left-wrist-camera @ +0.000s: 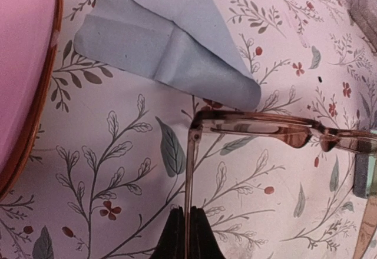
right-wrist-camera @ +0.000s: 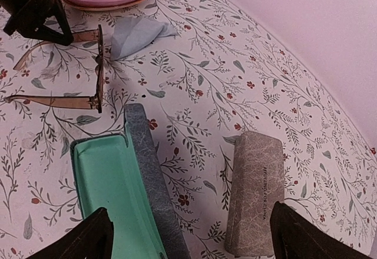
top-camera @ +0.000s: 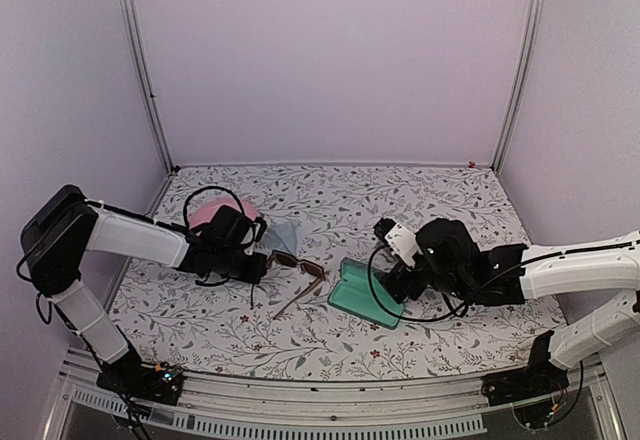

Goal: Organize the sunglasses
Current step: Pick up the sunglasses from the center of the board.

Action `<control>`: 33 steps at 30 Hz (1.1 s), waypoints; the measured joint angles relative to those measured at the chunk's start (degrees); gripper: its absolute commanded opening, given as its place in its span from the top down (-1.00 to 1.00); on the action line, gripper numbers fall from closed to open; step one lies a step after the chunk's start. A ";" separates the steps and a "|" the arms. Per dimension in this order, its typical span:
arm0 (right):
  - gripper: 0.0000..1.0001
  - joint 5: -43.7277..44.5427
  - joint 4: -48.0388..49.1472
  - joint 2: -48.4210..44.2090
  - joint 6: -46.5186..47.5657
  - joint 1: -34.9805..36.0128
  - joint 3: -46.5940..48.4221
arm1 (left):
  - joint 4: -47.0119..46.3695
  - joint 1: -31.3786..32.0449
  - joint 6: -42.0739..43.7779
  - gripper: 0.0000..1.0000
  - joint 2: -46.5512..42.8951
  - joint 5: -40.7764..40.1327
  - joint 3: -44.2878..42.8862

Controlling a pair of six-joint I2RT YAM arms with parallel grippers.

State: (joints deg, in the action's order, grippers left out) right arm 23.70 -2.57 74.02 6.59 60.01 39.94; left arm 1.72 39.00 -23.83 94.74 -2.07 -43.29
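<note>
One pair of sunglasses (top-camera: pixel 297 266) with a slim translucent brown frame lies unfolded on the floral table, and no other pair shows. My left gripper (top-camera: pixel 262 258) is shut on one temple arm; the left wrist view shows the gripper (left-wrist-camera: pixel 187 235) pinching that thin arm, with the sunglasses' front (left-wrist-camera: pixel 259 126) ahead. My right gripper (top-camera: pixel 392 285) is open and empty over an open blue-grey case (top-camera: pixel 365 295) with a teal lining (right-wrist-camera: pixel 112 194). In the right wrist view the gripper (right-wrist-camera: pixel 188 241) spans the case's edge and a closed grey-brown case (right-wrist-camera: pixel 256 188). The sunglasses (right-wrist-camera: pixel 97 65) lie beyond.
A pink oval case (top-camera: pixel 215 212) sits behind my left gripper, also in the left wrist view (left-wrist-camera: pixel 23 65). A pale blue cloth (top-camera: pixel 283 233) lies crumpled beside the sunglasses, also in the left wrist view (left-wrist-camera: pixel 165 35). Purple walls enclose the table.
</note>
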 measured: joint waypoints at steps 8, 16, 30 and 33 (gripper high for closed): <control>-0.87 -2.80 0.26 2.80 1.40 1.92 5.64 | 7.30 0.00 2.93 1.00 -1.64 3.34 -4.00; -0.87 -5.22 -0.44 11.50 7.87 9.77 15.23 | 13.64 0.00 5.86 1.00 -2.51 13.27 -5.86; -0.57 -7.19 -10.01 24.46 16.39 18.08 25.86 | 17.57 1.03 7.54 1.00 -3.80 21.44 -7.21; -0.37 -6.82 -11.78 25.94 17.11 18.43 27.06 | 17.66 1.49 7.61 1.00 -3.80 22.27 -7.48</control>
State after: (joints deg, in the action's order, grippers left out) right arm 16.88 -14.35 99.96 23.70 78.43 67.00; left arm 19.38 40.49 -16.23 90.94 20.21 -50.76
